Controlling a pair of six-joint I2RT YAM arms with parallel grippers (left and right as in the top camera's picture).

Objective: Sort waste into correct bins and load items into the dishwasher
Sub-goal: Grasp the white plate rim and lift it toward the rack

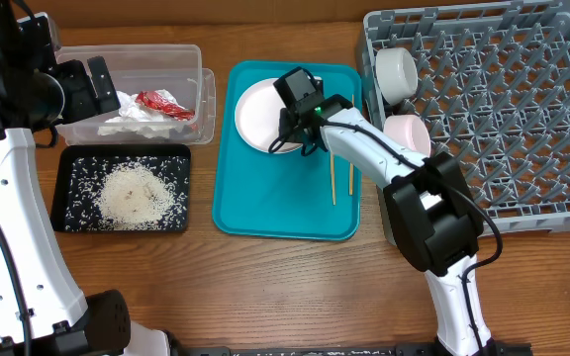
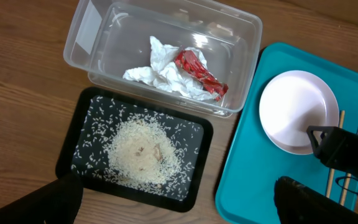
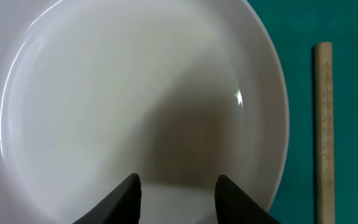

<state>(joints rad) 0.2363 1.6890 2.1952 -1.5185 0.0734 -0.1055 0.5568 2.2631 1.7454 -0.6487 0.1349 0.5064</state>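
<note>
My right hand (image 3: 179, 191) points down at a slant, fingers (image 3: 124, 200) partly apart; my left hand (image 2: 180, 202) hovers, spread wide.

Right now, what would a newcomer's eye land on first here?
The right claw hangs just above the large white plate on the teal tray at centre, fingers apart. To the left, a pale mound of rice stands out on the black tray, and a red wrapper glows in the clear tub next to it. The big grey dish rack fills the right side.
</note>
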